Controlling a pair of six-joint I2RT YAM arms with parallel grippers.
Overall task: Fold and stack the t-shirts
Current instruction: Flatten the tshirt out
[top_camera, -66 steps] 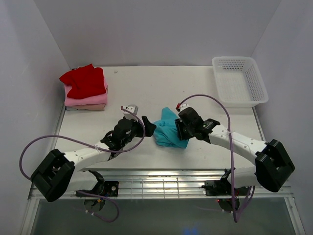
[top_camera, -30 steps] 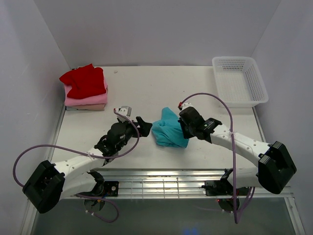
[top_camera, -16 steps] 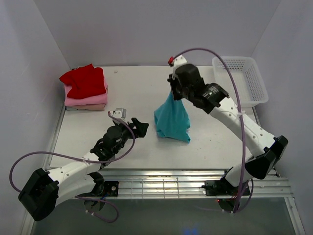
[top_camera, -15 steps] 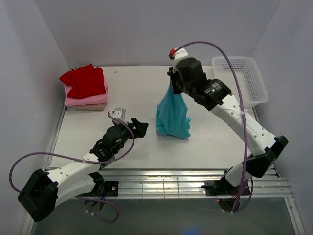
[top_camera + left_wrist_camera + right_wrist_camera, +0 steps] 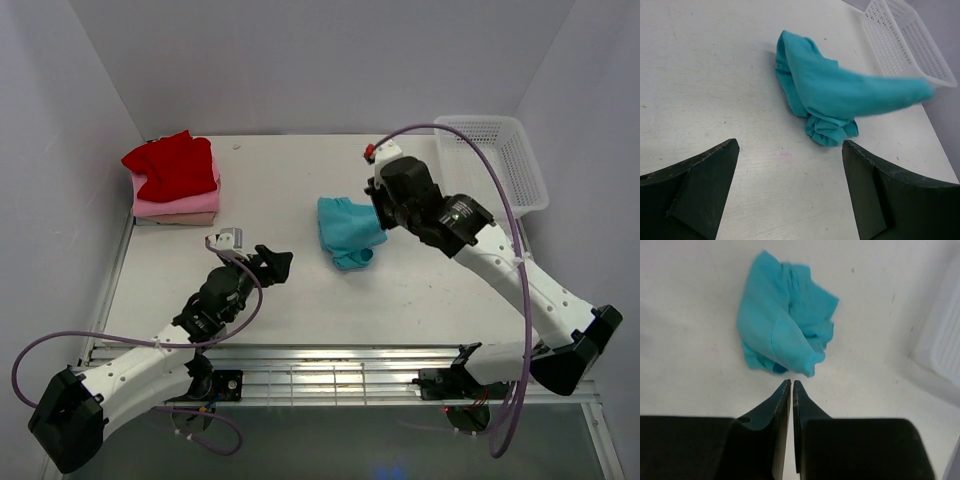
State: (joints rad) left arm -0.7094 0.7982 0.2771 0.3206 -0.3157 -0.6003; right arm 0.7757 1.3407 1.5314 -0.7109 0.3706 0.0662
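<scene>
Beyond the right gripper (image 5: pixel 791 384) — jaws closed — lies the teal t-shirt (image 5: pixel 785 335).

1. The loose t-shirt (image 5: pixel 345 228) lay on the table (image 5: pixel 300 310), just ahead of the right gripper (image 5: pixel 791 384) and clear of its tips.
2. From the left gripper (image 5: pixel 790 147), that shirt lay ahead and well apart, with the basket (image 5: pixel 492 208) beyond it to the right.
3. The basket sat off to the right gripper's right.
4. The stack of folded t-shirts (image 5: pixel 175 180) lay well to the left gripper's left, at the table's far corner.
5. The loose t-shirt lay between the two grippers.
</scene>
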